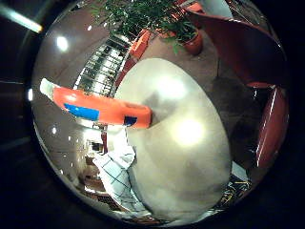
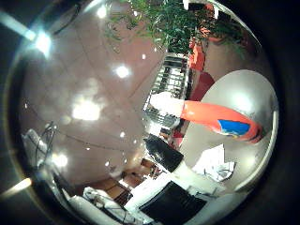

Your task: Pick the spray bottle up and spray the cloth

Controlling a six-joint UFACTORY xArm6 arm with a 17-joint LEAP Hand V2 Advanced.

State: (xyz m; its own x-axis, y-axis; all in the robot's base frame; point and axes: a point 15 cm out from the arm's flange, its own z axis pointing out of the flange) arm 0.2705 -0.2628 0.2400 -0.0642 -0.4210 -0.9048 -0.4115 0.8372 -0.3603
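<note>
An orange spray bottle [image 1: 100, 105] with a blue label and a white spray head is on a round white table [image 1: 191, 134], near its edge. A white cloth [image 1: 119, 164] with thin grid lines lies crumpled on the table right beside the bottle. The thumb side view shows the bottle [image 2: 220, 119] and the cloth [image 2: 214, 161] too, the bottle large and close to the palm, the cloth small. White and black parts of my hand [image 2: 155, 195] reach from the bottom edge of that view to just below the bottle.
Green plants [image 1: 143, 14] in an orange pot and orange chairs [image 1: 272, 124] stand past the table. A metal rack [image 2: 173, 75] stands behind the bottle. Bright ceiling lights [image 2: 86, 111] fill much of the thumb side view.
</note>
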